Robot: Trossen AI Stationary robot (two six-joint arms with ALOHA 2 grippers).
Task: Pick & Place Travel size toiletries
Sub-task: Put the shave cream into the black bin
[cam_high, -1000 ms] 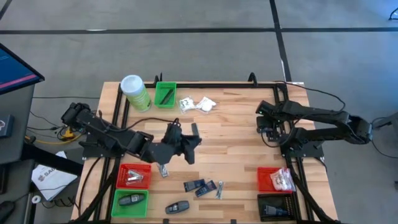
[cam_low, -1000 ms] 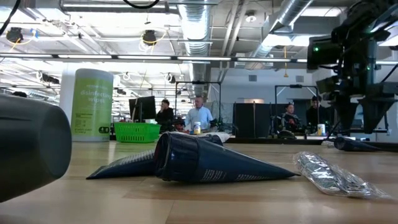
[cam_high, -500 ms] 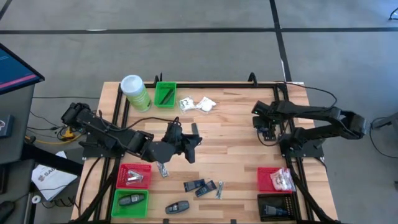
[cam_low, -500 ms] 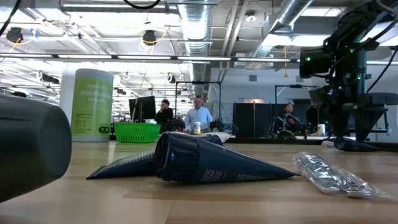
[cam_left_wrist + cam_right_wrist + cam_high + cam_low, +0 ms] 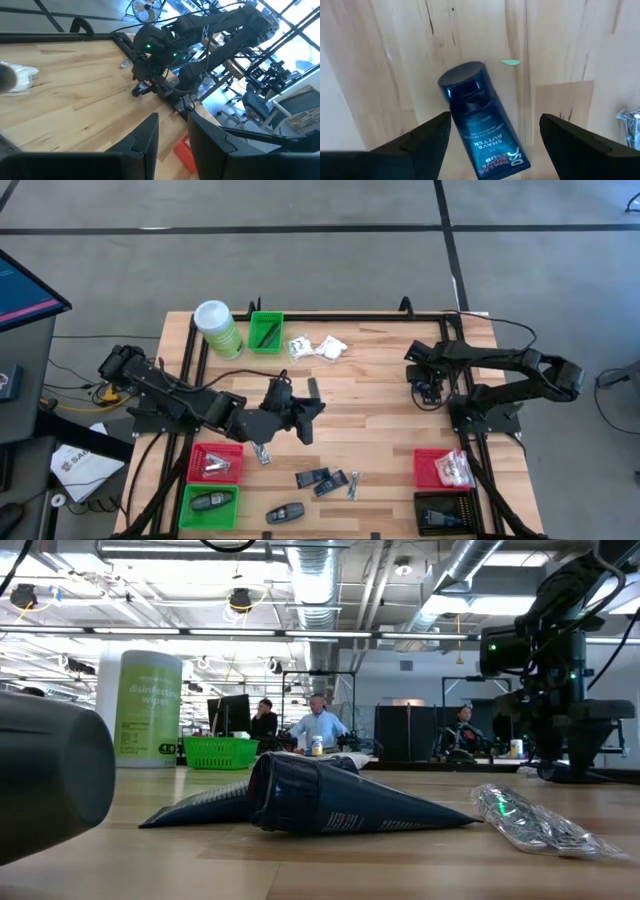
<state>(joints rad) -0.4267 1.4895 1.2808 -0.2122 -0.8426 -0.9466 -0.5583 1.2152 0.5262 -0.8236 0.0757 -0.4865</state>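
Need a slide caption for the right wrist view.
Open right gripper above a dark blue shave butter tube lying on the wooden table.

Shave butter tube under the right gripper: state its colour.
Dark blue tube with a black cap and white lettering; right wrist view shows it best.

Sachets (image 5: 318,346) are lying at the bench's (image 5: 370,430) far edge beside a bin (image 5: 266,332); dark packets (image 5: 322,479) are resting near the front, between bins.

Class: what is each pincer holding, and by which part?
Nothing. The right pincer stands open over the dark blue plastic tube; the left pincer is empty.
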